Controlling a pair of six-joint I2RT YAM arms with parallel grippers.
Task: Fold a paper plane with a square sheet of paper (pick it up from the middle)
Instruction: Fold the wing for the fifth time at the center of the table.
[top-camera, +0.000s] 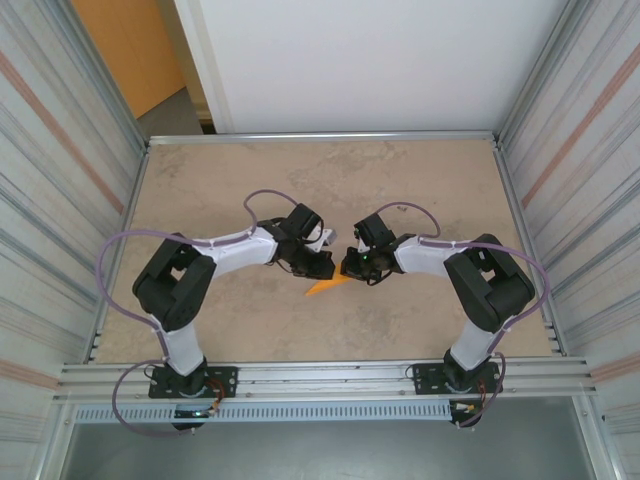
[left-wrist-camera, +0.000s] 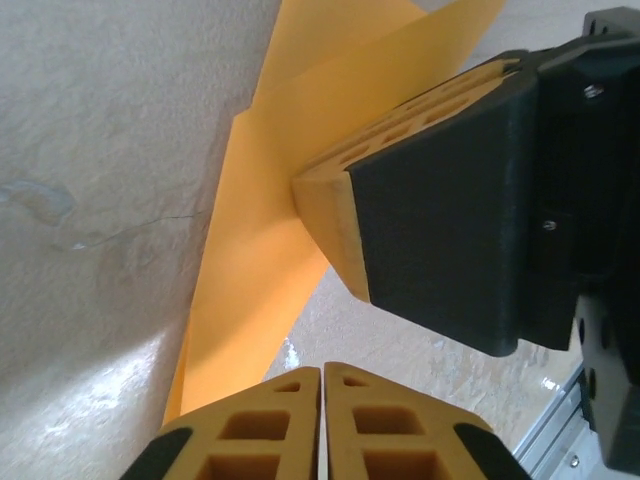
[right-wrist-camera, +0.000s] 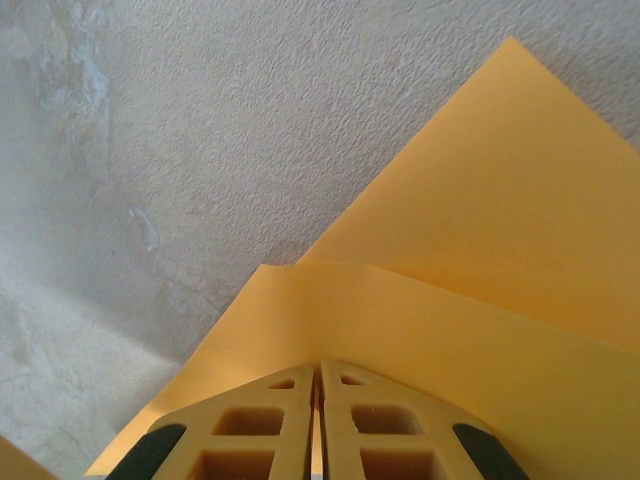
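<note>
**A:** Starting from the left of the table (top-camera: 420, 180), what is there?

**B:** The left gripper (left-wrist-camera: 322, 382) is low over the table's middle. Its two orange fingers are pressed together with nothing between them.

**A:** And the sheet of paper (top-camera: 326, 288)?

**B:** It is bright orange and lies on the table's mottled beige top near the middle, a little toward the near edge. Seen from above, it is a narrow sliver pointing toward the table's left. Up close it is folded. One layer lies flat on the table, and a second layer lies over it with its edge lifting in a soft curve. The edges are straight and the corners sharp.

**A:** And to the right of that?

**B:** The right gripper (right-wrist-camera: 316, 372) is also over the table's middle, with its jaws drawn together. Its fingertips sit against the raised layer of paper, but I cannot tell whether they pinch a layer. In the left wrist view, one of its fingers, an orange pad with black backing, rests its tip on the paper.
</note>
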